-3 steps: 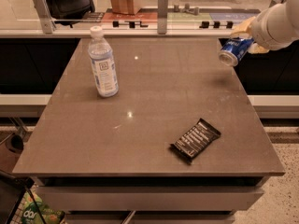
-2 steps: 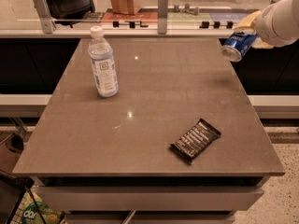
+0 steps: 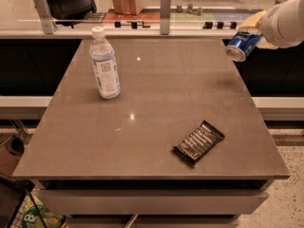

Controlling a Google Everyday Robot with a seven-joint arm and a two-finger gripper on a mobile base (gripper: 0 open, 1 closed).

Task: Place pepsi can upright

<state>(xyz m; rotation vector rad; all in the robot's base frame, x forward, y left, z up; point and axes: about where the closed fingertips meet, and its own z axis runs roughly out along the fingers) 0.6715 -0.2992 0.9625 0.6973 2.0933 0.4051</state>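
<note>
Blue pepsi can (image 3: 242, 45), pinched in the gripper (image 3: 256, 31), has risen slightly over the worktop's (image 3: 156, 127) edge, still tilted; righting and lowering probably remain.

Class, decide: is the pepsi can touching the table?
Apart. The camera view shows the gripper, at the far right edge of the table, holding the pepsi can tilted in the air.

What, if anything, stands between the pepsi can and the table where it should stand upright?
Nothing visible does. The gripper holds the pepsi can tilted above the far right edge of the table; the water bottle and snack bar sit well aside.
</note>
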